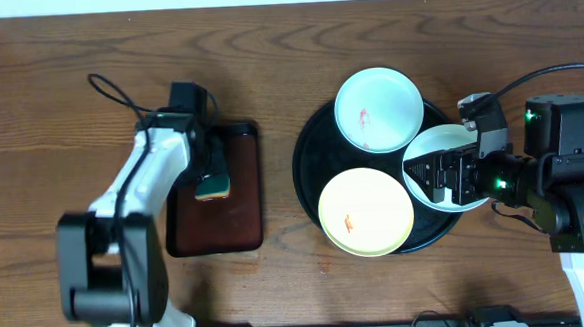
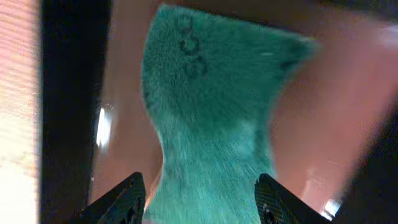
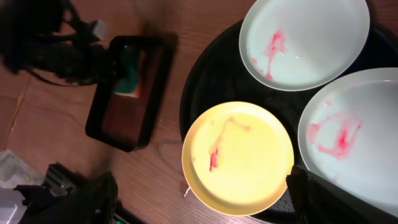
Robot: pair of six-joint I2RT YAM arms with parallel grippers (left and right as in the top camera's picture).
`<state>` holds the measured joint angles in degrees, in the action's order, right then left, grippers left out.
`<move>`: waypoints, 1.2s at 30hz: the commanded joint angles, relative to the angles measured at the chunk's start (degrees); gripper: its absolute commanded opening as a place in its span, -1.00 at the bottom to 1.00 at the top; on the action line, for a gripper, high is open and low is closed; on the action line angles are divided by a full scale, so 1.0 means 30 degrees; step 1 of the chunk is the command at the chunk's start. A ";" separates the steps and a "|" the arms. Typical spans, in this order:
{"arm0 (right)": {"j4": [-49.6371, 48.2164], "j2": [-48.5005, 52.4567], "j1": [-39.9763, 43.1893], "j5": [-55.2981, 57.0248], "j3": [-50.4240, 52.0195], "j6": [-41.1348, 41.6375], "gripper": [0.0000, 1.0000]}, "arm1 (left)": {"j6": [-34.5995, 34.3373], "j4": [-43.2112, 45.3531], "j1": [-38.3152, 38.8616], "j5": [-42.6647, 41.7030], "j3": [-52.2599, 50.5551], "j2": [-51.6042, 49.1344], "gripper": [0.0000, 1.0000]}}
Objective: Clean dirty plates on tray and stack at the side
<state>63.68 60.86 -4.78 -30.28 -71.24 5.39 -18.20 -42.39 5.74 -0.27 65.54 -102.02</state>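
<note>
All three plates lie on the black tray (image 1: pixel 310 132), none stacked. One mint-white plate (image 1: pixel 377 109) sits at the tray's 12 o'clock, the yellow plate (image 1: pixel 365 212) at 7 o'clock, and the second mint-white plate (image 1: pixel 433 144) at 4 o'clock. In the right wrist view each one carries red smears.

The right end effector (image 1: pixel 439 176) hangs over the 4 o'clock plate. Its jaws stand wide and hold nothing.

At 9 o'clock from the black tray, a small brown tray (image 1: pixel 243 221) rests on the bench (image 1: pixel 49 116) with a green sponge (image 1: pixel 213 186) on it. The left end effector (image 2: pixel 202 194) is down over the sponge, one finger (image 2: pixel 127 199) on each side of it and close against it. The blur does not show whether they press it or only bracket it.
</note>
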 commanded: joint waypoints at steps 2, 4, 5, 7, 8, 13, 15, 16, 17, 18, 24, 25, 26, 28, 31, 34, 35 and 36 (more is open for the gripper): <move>0.0102 0.0007 -0.0087 -0.0357 -0.0321 -0.0248 0.71 | -0.0248 0.0481 -0.0015 0.0809 -0.0175 -0.1953 -0.03; 0.0124 0.0007 -0.0087 -0.0357 -0.0321 -0.0248 0.71 | -0.0248 0.0692 -0.0007 0.0787 -0.0175 -0.2521 -0.34; 0.0131 0.0007 -0.0087 -0.0357 -0.0321 -0.0248 0.71 | -0.0248 0.0743 -0.0015 0.0758 -0.0175 -0.2703 -0.51; 0.0124 0.0007 -0.0087 -0.0350 -0.0321 -0.0248 0.70 | -0.0240 0.0736 -0.0015 0.0750 -0.0168 -0.2761 -0.84; 0.0124 0.0007 -0.0087 -0.0350 -0.0321 -0.0248 0.71 | -0.0248 0.0736 -0.0015 0.0750 -0.0138 -0.2674 -0.85; 0.0146 0.0007 -0.0087 -0.0350 -0.0321 -0.0248 0.65 | -0.0240 0.0197 -0.0015 0.0714 0.0248 -0.1770 -0.85; 0.0146 0.0007 -0.0087 -0.0350 -0.0321 -0.0248 0.64 | -0.0240 -0.0182 -0.0007 0.0663 0.0444 -0.1107 -0.85; 0.0146 0.0007 -0.0087 -0.0350 -0.0321 -0.0248 0.64 | -0.0240 -0.0372 -0.0007 0.0634 0.0503 -0.0714 -0.85; 0.0146 0.0007 -0.0087 -0.0350 -0.0321 -0.0248 0.64 | -0.0233 -0.0532 -0.0007 0.0481 0.0517 -0.0219 -0.85; 0.0146 0.0007 -0.0087 -0.0342 -0.0321 -0.0248 0.64 | -0.0233 -0.0641 -0.0007 0.0270 0.0517 0.0138 -0.83; 0.0153 0.0007 -0.0087 -0.0284 -0.0321 -0.0248 0.64 | -0.0233 -0.1341 -0.0007 -0.0248 0.0517 0.2025 -0.78; 0.0153 0.0007 -0.0087 -0.0102 -0.0321 -0.0240 0.64 | -0.0233 -0.1348 -0.0007 -0.0248 0.0517 0.2149 -0.78; 0.0153 0.0007 -0.0087 0.0058 -0.0321 -0.0240 0.64 | -0.0240 -0.1348 -0.0007 -0.0248 0.0517 0.2200 -0.78; 0.0168 0.0007 -0.0087 0.0474 -0.0321 -0.0233 0.64 | -0.0240 -0.1370 0.0029 -0.0262 0.0517 0.2193 -0.78; 0.0182 0.0007 -0.0087 0.0517 -0.0321 -0.0240 0.65 | -0.0240 -0.1566 0.0160 -0.0262 0.0510 0.2186 -0.82; 0.0175 0.0007 -0.0087 0.0525 -0.0321 -0.0240 0.65 | -0.0240 -0.1712 0.0408 -0.0262 0.0517 0.2186 -0.85; 0.0175 0.0007 -0.0087 0.0525 -0.0321 -0.0240 0.65 | -0.0240 -0.1719 0.0517 -0.0262 0.0510 0.2186 -0.85; 0.0182 0.0007 -0.0087 0.0525 -0.0321 -0.0240 0.65 | -0.0240 -0.1719 0.0641 -0.0262 0.0510 0.2186 -0.85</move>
<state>64.07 60.86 -4.78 -28.88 -71.24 5.39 -18.63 -47.31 6.66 -1.15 66.46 -95.64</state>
